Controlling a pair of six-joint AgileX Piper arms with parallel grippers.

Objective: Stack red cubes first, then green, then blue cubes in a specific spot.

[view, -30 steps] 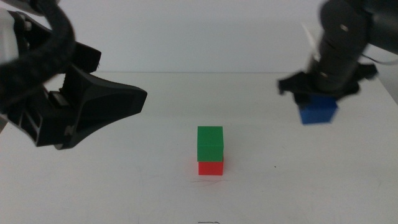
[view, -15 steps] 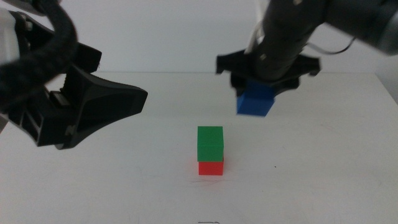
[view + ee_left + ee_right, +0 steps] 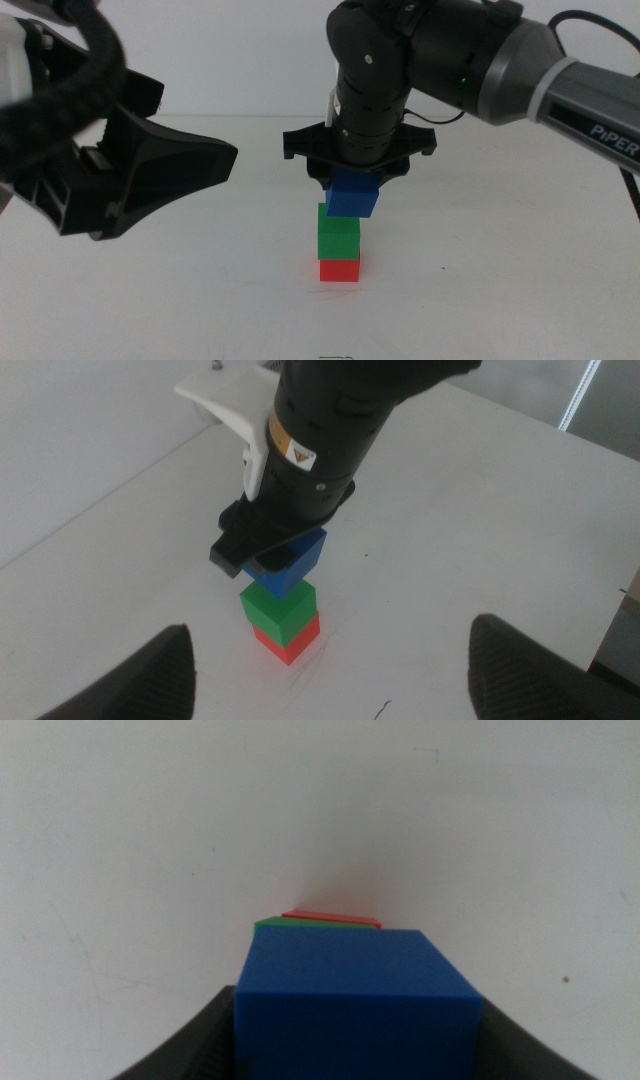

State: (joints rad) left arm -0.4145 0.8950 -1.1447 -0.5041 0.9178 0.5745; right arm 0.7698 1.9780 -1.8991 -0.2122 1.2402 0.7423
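On the white table the green cube (image 3: pixel 339 233) sits on top of the red cube (image 3: pixel 339 269), near the middle of the middle view. My right gripper (image 3: pixel 354 180) is shut on the blue cube (image 3: pixel 352 197) and holds it just over the green cube, a little to its right. The left wrist view shows the same: blue cube (image 3: pixel 291 561) over green cube (image 3: pixel 279 607) over red cube (image 3: pixel 287 638). In the right wrist view the blue cube (image 3: pixel 352 1002) fills the space between the jaws, with slivers of green cube (image 3: pixel 300 923) and red cube (image 3: pixel 335 916) beyond it. My left gripper (image 3: pixel 215 160) waits open at the left, well off the stack.
Bare white tabletop (image 3: pixel 500 270) surrounds the stack on all sides. The right arm's dark body (image 3: pixel 420 50) reaches in from the upper right above the stack.
My right gripper has carried the blue cube leftward from the table's right side to just above the green cube. The left gripper and the stack have stayed still.
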